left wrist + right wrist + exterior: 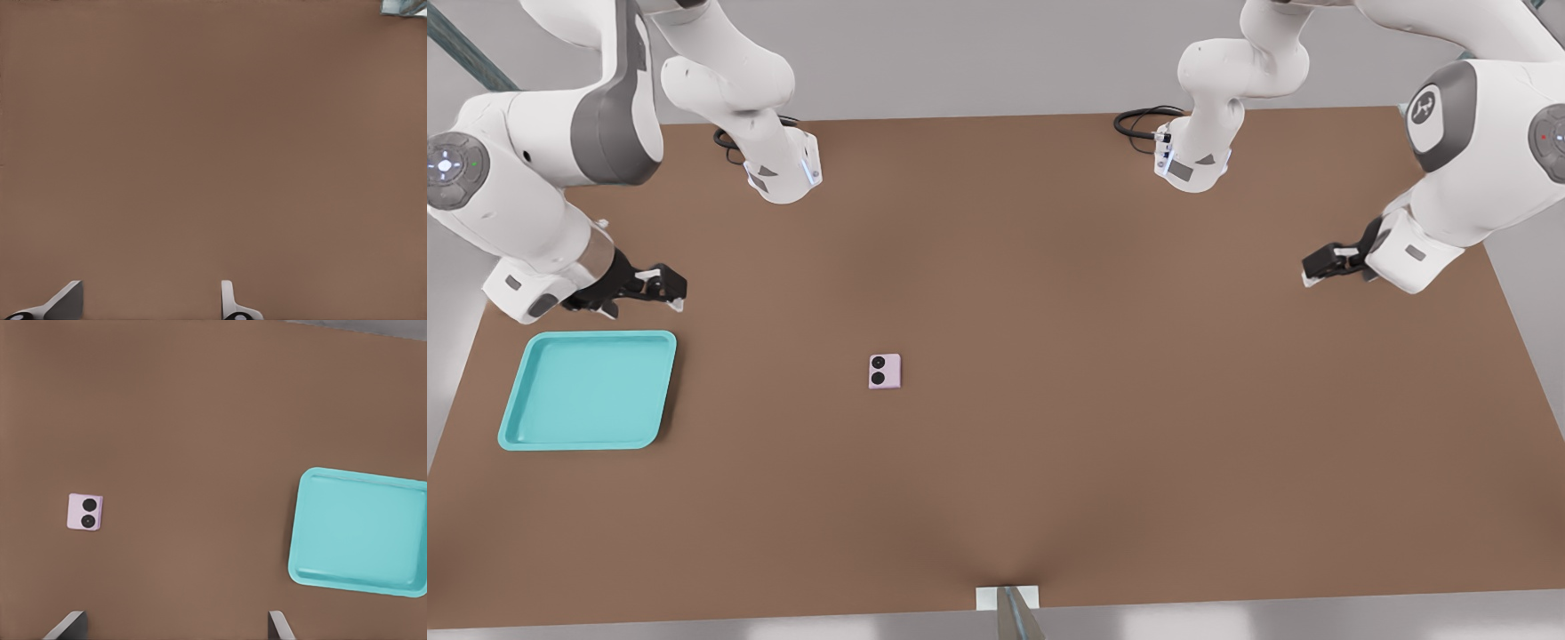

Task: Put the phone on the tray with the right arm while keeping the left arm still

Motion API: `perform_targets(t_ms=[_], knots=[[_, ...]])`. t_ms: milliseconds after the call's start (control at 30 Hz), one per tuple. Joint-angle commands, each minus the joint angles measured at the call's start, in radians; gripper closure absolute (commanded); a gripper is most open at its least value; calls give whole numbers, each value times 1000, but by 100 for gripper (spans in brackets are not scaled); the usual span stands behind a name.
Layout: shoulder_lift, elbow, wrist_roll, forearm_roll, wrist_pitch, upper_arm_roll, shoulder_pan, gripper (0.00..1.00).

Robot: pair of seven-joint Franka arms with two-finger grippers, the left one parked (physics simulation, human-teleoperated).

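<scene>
Hovering with fingers spread wide and empty, gripper (pixel 660 291) at twelve o'clock of tray (pixel 516 425), with phone (pixel 885 371) flat at tray's three o'clock, awaiting pickup.

Matt brown table (pixel 1049 267), smooth turquoise tray (pixel 516 418) seemingly plastic, smooth pale phone (pixel 885 372), gripper (pixel 660 290) matt black.
</scene>
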Motion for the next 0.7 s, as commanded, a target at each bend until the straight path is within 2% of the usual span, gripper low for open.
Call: perform_targets(t_ms=[0,67,133,233,333,400,467,667], knots=[[-1,0,43,10,51,-6,-21,0],[18,3,43,10,52,0,-21,0],[125,21,71,10,117,29,20,0],[252,3,264,10,264,27,129,0],[252,-188,460,10,465,52,148,0],[251,-296,671,14,559,64,162,0],[285,-321,847,14,617,109,171,0],[351,-364,1034,13,772,135,217,0]])
